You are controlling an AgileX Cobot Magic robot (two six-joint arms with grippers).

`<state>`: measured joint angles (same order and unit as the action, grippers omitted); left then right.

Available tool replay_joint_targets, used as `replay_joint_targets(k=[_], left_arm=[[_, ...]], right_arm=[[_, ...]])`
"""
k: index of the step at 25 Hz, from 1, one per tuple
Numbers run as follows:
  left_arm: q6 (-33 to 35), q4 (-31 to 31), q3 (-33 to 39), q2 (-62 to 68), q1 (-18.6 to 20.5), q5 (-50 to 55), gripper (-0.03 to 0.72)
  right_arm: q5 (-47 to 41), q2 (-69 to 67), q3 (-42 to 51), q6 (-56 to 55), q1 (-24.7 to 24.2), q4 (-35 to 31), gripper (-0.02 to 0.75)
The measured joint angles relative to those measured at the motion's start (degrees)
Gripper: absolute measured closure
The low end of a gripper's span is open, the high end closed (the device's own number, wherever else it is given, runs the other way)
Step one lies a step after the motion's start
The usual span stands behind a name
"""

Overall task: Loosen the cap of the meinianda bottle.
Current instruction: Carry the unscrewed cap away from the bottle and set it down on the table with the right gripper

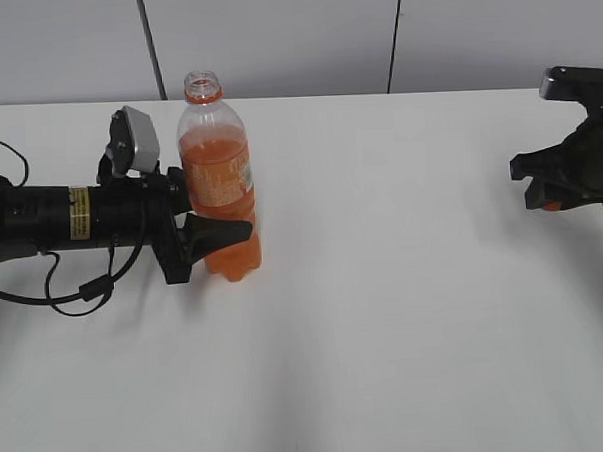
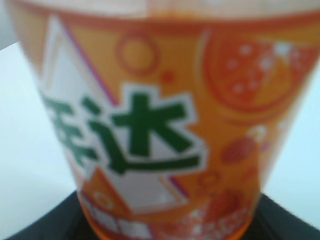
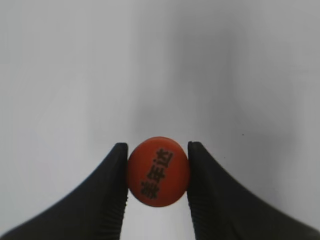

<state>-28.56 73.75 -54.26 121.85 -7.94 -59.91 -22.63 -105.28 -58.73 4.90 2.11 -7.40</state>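
Left claw (image 1: 217, 233) clenched on meinianda bottle (image 1: 219, 180); right claw (image 3: 158, 175), edge-cropped, pinches cap (image 3: 158, 170).

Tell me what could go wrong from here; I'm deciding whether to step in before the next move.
The meinianda bottle stands uncapped and nearly full, so a jolt from the left gripper clamped on it could slosh drink onto the table. The cap is pinched only at its rim by the right gripper, far from the bottle; it could pop free and roll away.

Bottle upper left, cap far right.
The meinianda bottle (image 1: 218, 180) stands upright on the table (image 1: 385, 312) between the left gripper's (image 1: 214, 230) fingers; the cap (image 3: 158, 171) sits pinched in the right gripper (image 3: 158, 172), well apart.
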Motion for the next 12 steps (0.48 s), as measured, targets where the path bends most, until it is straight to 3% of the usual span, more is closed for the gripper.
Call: replay_joint_targets(k=[12], left_arm=[[0.0,0.1,0.0,0.0,0.0,-0.1,0.288]], right_arm=[[8.6,-5.8,0.3,2.6,2.3,-3.9,0.465]])
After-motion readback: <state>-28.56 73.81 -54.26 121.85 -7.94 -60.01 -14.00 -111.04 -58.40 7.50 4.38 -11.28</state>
